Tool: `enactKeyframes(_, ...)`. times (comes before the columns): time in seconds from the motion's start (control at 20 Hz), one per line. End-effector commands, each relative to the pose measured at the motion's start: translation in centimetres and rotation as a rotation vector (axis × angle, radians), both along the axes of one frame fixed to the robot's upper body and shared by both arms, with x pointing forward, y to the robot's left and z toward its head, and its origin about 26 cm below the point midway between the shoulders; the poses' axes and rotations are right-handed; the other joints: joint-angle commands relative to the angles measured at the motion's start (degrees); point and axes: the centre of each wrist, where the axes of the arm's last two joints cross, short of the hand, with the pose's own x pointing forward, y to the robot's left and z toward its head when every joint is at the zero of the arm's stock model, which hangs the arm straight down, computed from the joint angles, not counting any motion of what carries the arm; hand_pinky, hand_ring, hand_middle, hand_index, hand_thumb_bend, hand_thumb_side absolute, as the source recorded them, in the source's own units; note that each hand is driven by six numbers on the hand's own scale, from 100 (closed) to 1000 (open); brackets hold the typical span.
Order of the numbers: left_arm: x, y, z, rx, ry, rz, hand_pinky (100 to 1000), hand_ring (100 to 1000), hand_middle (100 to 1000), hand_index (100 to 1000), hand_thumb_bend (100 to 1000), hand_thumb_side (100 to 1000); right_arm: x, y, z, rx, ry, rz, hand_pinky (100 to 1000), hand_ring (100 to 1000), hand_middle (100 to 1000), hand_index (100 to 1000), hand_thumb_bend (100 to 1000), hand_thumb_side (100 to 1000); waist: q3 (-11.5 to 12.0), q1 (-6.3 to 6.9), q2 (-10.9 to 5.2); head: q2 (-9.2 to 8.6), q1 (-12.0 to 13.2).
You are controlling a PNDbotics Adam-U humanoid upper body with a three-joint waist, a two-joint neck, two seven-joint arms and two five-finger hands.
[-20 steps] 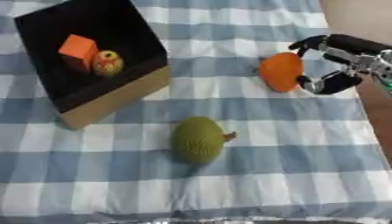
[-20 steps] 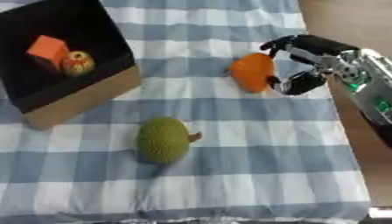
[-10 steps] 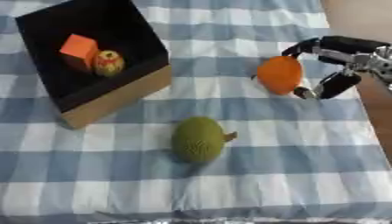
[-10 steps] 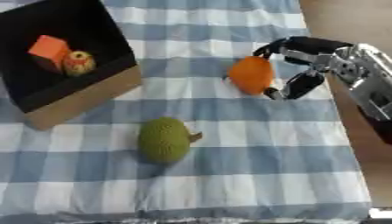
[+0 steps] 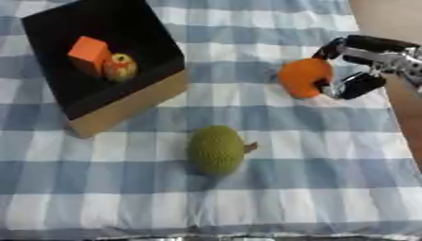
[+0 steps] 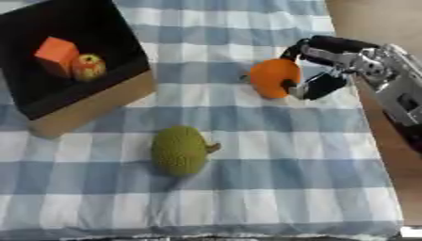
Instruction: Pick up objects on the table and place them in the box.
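While right hand (image 6: 334, 66) curls round orange (image 6: 274, 77) on surface (image 6: 272, 141), green spiky fruit (image 6: 179, 150) lies well left-below; box (image 6: 86, 106) far left.

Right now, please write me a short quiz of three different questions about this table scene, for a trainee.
1. True or false: the right hand has its fingers curled round the orange fruit.
2. Which lies nearest the table's front edge? A) green bumpy fruit B) box C) orange fruit
3. Fill in: inside the box lie an orange block and a small ___ fruit.

Key: 1 true; 2 A; 3 red-yellow.
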Motion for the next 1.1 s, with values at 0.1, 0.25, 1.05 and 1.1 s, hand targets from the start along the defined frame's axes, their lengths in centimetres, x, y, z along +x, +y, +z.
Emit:
enactKeyframes(0.1, -0.3, 0.0, 0.8, 0.010, -0.029, -0.004, 747, 885, 750, 794, 537, 637, 0.1, -0.5, 1.1, 0.048, -0.064, -0.042, 821, 814, 487, 705, 100, 193, -0.05, 0.74, -0.82, 0.31, 0.09)
enactKeyframes(0.25, -0.3, 0.0, 0.8, 0.010, -0.028, -0.004, 746, 886, 751, 794, 535, 636, 0.0, -0.3, 1.3, 0.074, -0.117, -0.041, 793, 768, 448, 667, 100, 169, -0.09, 0.72, -0.81, 0.31, 0.11)
enactKeyframes(1.05, -0.3, 0.4, 0.7, 0.003, -0.030, 0.025, 747, 883, 748, 795, 540, 632, -3.0, 4.0, 9.2, 0.062, -0.608, 0.185, 772, 723, 441, 657, 100, 100, -0.39, 0.42, -1.30, 0.31, 0.29)
enactKeyframes(1.1, -0.3, 0.4, 0.7, 0.004, -0.029, 0.024, 746, 883, 748, 795, 540, 632, -3.0, 4.6, 9.8, 0.062, -0.611, 0.212, 772, 722, 442, 657, 100, 100, -0.34, 0.36, -1.37, 0.31, 0.16)
